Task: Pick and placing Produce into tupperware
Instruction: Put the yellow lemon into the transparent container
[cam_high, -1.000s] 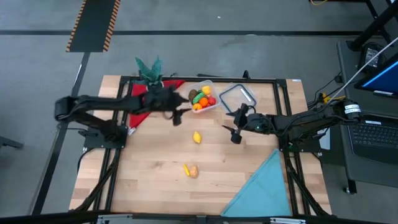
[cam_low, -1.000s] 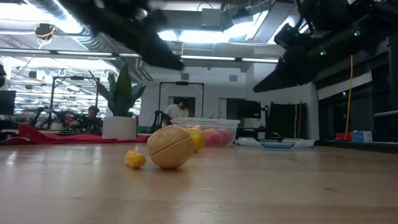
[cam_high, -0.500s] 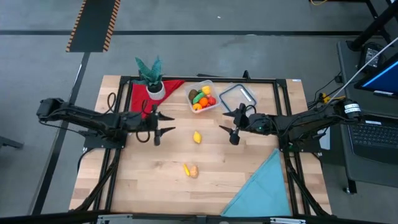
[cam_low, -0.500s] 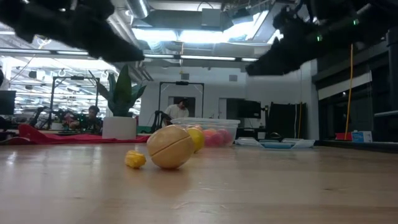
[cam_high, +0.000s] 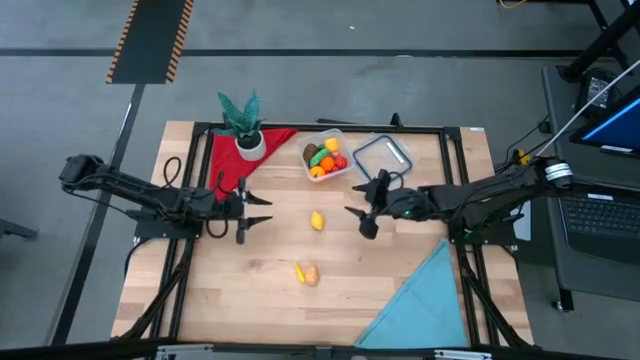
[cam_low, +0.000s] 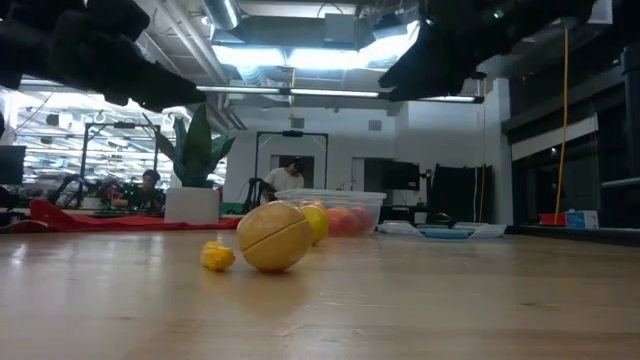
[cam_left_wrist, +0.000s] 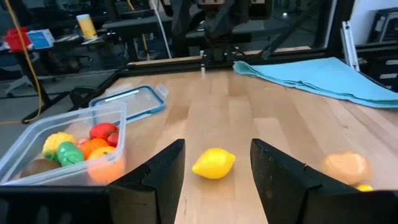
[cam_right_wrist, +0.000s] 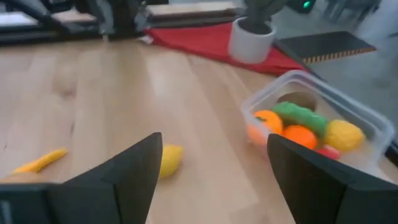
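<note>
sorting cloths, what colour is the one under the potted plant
Red, clearest in the high view.

Two slim black jointed arms with looping black cables, each ending in a two-fingered dark hand.

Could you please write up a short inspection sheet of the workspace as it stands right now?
Surface: wooden table, bare in front.
Job's things: tupperware holds several produce pieces; lemon, small yellow piece and tan piece lie loose.
Clutter: lid, potted plant, red cloth, blue cloth.
Grippers: left gripper and right gripper open, empty, flanking the lemon.
Cables: yellow cable beside the table.
Surroundings: laptop on the right.
</note>
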